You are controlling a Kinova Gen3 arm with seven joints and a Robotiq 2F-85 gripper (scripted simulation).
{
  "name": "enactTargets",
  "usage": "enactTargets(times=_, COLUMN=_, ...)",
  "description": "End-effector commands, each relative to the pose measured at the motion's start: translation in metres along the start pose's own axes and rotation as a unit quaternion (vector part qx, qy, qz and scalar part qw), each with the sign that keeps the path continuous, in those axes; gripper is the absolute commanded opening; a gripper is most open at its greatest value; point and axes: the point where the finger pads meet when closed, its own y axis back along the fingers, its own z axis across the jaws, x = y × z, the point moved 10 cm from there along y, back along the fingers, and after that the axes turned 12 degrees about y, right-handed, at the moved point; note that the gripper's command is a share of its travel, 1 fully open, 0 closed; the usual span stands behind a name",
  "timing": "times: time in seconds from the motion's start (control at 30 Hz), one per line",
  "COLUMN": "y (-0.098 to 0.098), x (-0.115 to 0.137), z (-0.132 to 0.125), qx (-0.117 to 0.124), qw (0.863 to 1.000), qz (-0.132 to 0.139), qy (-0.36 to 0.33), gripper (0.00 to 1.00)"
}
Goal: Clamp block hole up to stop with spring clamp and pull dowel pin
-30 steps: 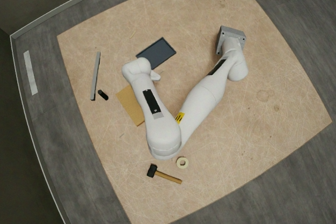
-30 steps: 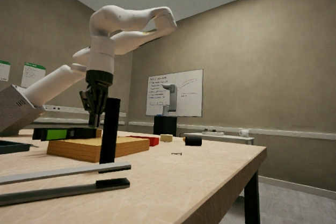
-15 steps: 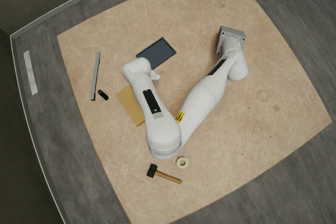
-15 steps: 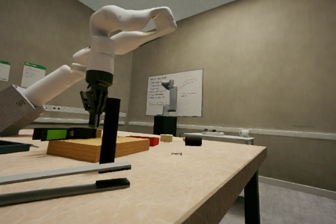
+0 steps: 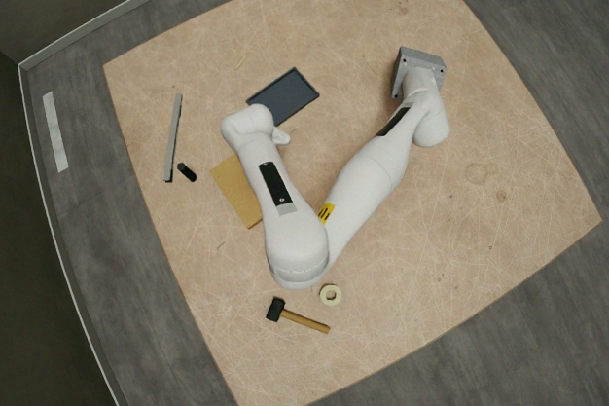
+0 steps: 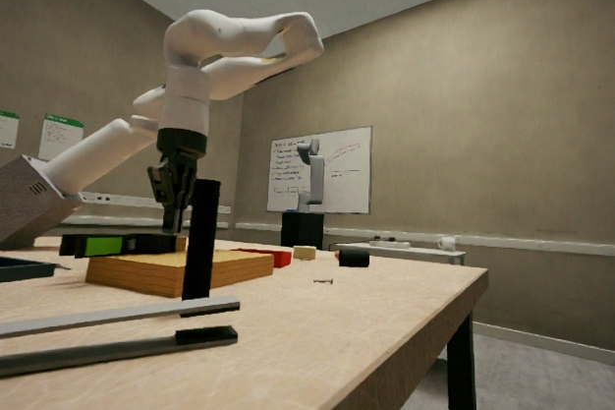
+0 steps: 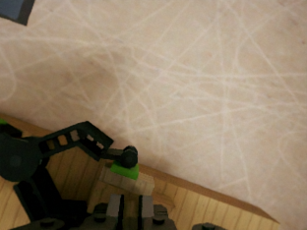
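My gripper (image 6: 171, 228) (image 7: 131, 213) points down over the bench board (image 5: 235, 189) (image 6: 134, 273) (image 7: 221, 208). Its fingers are nearly together, with a narrow strip of brown wood, seemingly the dowel pin (image 7: 131, 216), between them. The black spring clamp (image 6: 101, 246) (image 7: 17, 157) with green parts lies over the board. Its green jaw pad bears on a light wooden piece (image 7: 143, 186) just past my fingertips. Block and stop are hard to tell apart there, and the fingers hide the hole. I see nothing loose between them. In the top view the arm hides this spot.
A dark tray (image 5: 285, 95) (image 6: 25, 268) (image 7: 20, 10) lies beside the board. A black cylinder (image 5: 187, 172) (image 6: 200, 241) stands by a long grey tool (image 5: 171, 140). A mallet (image 5: 304, 320) and a tape ring (image 5: 323, 297) lie beyond the elbow; a red object (image 6: 283, 259) is behind the board.
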Motion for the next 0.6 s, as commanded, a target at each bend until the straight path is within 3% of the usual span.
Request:
enactTargets(times=0.0, y=0.0008, x=-0.0001, z=-0.0003, qx=0.001, qw=1.000, qz=0.000, qy=0.002, gripper=0.10)
enactTargets(times=0.57, y=0.0008, x=-0.0001, z=-0.0003, qx=0.001, qw=1.000, qz=0.000, qy=0.021, gripper=0.10)
